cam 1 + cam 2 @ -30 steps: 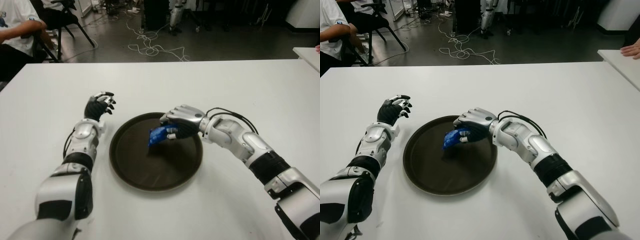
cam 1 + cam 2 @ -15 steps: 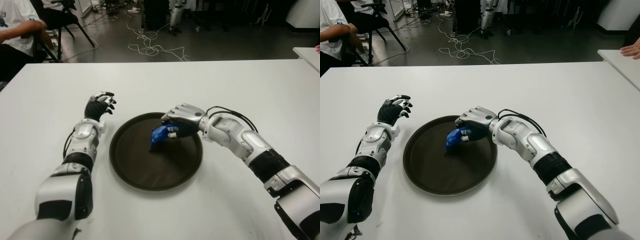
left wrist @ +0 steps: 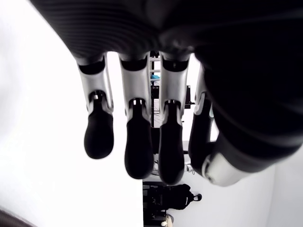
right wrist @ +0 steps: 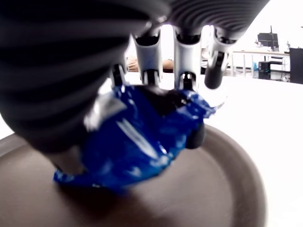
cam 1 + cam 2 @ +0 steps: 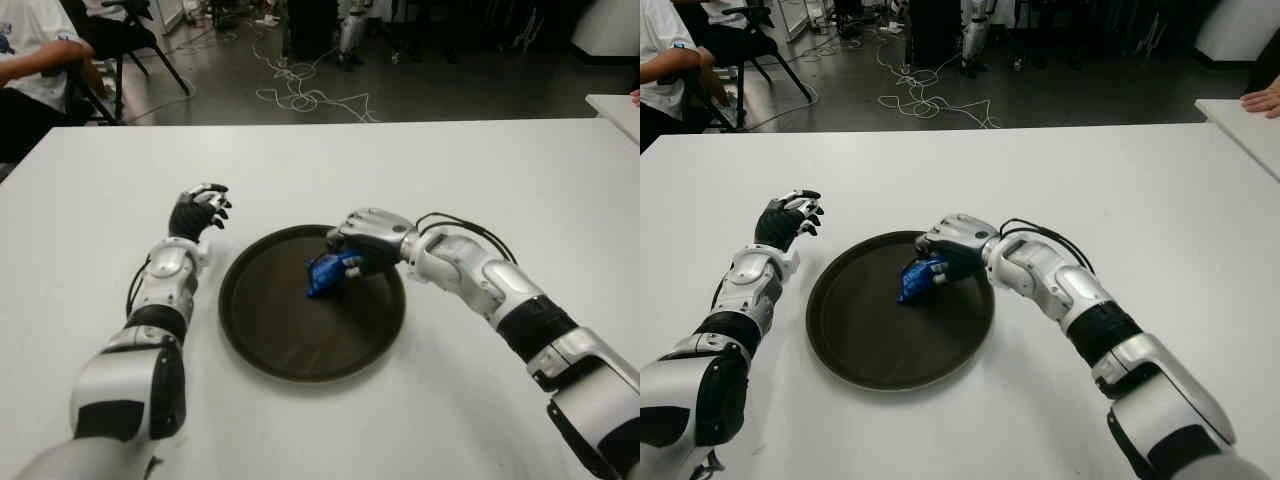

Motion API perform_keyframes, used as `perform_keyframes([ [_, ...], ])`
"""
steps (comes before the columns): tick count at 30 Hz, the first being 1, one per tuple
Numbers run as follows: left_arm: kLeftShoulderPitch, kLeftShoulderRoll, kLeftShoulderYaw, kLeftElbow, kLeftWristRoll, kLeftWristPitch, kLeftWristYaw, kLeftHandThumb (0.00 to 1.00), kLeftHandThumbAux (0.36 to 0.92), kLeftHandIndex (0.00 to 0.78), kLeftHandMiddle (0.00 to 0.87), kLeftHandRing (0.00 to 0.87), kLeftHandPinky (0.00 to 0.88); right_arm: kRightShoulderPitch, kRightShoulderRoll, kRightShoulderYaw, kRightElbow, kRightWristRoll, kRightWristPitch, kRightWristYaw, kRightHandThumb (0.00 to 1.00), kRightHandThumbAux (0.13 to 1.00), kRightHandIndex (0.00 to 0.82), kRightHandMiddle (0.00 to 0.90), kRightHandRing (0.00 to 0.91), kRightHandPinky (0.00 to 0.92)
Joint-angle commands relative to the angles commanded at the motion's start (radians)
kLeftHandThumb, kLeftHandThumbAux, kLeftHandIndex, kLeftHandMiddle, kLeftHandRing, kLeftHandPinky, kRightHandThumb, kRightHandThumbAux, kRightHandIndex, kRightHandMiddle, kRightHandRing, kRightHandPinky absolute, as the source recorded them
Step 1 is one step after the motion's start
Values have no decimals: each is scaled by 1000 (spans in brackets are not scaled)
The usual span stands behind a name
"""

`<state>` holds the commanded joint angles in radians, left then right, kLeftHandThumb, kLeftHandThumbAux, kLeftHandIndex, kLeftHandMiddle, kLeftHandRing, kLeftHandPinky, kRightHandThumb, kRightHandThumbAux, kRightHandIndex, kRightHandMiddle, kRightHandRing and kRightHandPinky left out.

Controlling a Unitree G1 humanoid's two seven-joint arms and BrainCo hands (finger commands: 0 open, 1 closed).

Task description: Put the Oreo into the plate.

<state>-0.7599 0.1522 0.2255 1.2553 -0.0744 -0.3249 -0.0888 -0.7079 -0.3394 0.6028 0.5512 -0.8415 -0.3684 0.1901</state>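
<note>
Holding Oreo [image 5: 326, 273] | right hand [image 5: 362, 243] | over plate [image 5: 270, 335]

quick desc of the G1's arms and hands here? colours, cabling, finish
Both arms have glossy silver-white shells with black ribbed bands at the joints. The left hand has a black palm, silver knuckle links and black fingertips. The right hand has a silver metallic back and the same black tips. Thin black cables loop over the right forearm; another runs along the left forearm. No markings are legible.
</note>
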Motion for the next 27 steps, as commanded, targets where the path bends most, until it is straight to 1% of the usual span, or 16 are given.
perform_keyframes([
  [4,-1,-1,-1,-1,0,0,-2,696,714,427,606,631,655,-6,2,9,4,-24,20,-3,2,734,6,12,8,4],
  [11,-1,-2,0,-4,-2,4,-3,697,714,426,603,633,658,-21,8,27,28,-69,63,-20,0,689,0,0,0,0],
  [27,-1,-2,-1,0,-1,2,1,697,714,426,591,617,641,-30,17,34,53,-74,104,-34,0,702,0,0,0,1],
])
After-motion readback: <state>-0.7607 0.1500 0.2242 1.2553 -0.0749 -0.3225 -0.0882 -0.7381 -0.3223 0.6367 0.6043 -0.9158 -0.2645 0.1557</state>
